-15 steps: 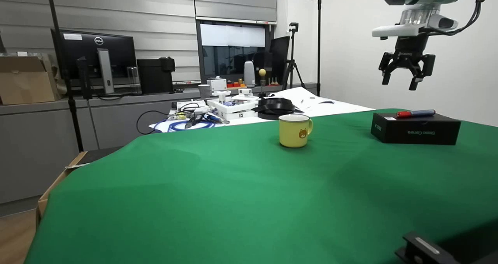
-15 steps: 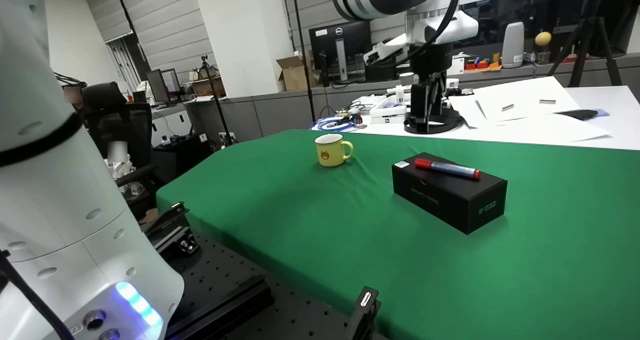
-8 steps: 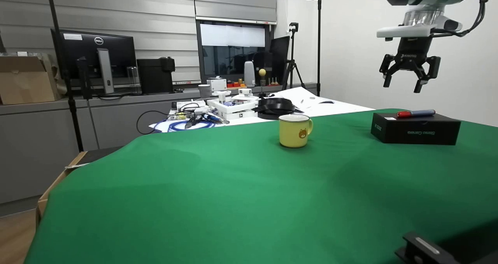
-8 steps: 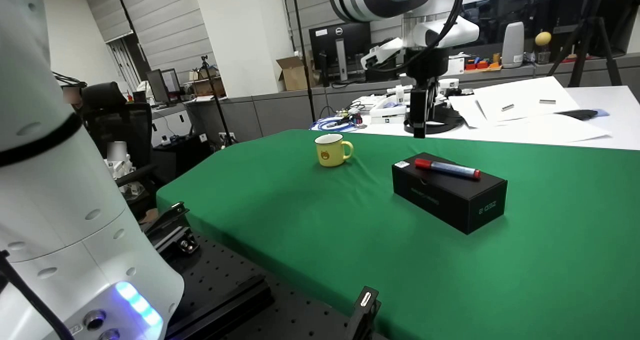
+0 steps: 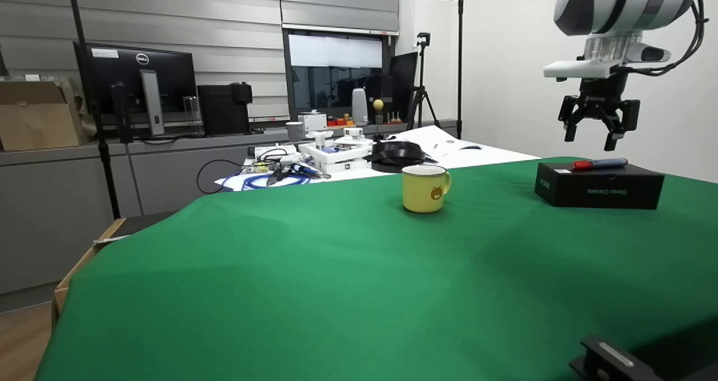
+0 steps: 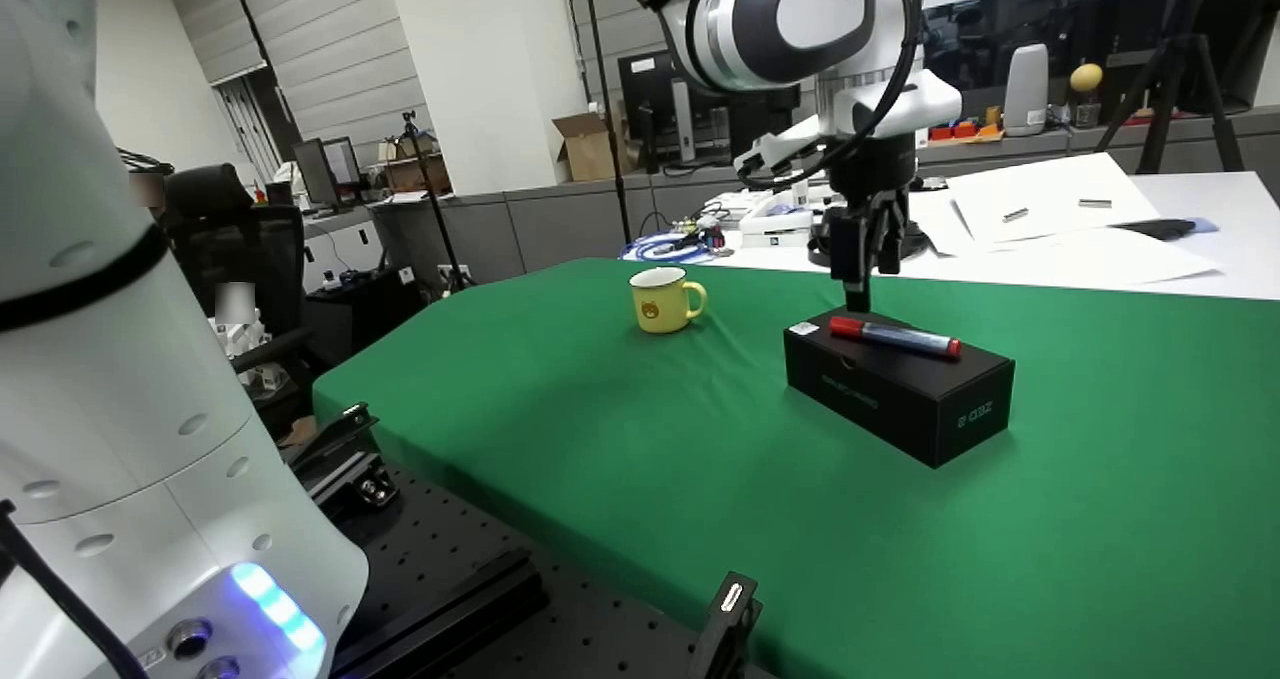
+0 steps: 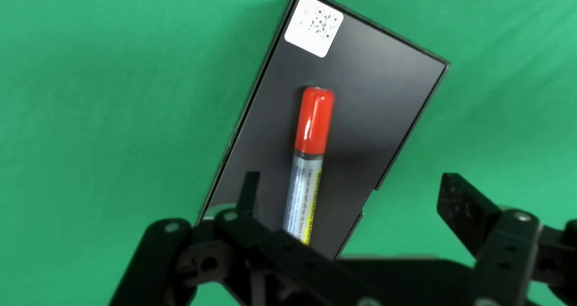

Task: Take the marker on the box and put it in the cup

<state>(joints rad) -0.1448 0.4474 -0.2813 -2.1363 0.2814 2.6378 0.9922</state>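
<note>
Nearest, in an exterior view, rises the white arm base (image 6: 170, 439), a bluish light strip (image 6: 278, 607) glowing low on its side; next to it runs a black plate (image 6: 580, 629) dotted with holes. After that comes the worktop (image 6: 600, 439), draped in green. On it lies the low black box (image 6: 860, 389), set at an angle, with a white label (image 6: 803, 328) in one corner of its lid. The marker (image 6: 905, 337) rests on top of the box, lying on its side, red cap toward the label end (the tail, in that same exterior view, is red too). Higher than the lid, in an exterior view, hangs the gripper (image 5: 590, 141), pointing down, its two fingers spread wide and a gap showing between their tips and the marker. In the wrist view it hides the marker's lower part, and the marker lies slightly askew to the box's long edges.

Farther back, well apart from the box, the yellow cup (image 6: 655, 304) stands upright, white inside, a bear-like face on its front, handle on the side toward the box. Beyond spreads a white table (image 6: 1230, 229) with paper sheets (image 6: 1060, 184) and a looped blue cable (image 6: 665, 249). Farthest, a cardboard carton (image 6: 590, 149) and a dark monitor (image 6: 650, 84) show in both exterior views.
</note>
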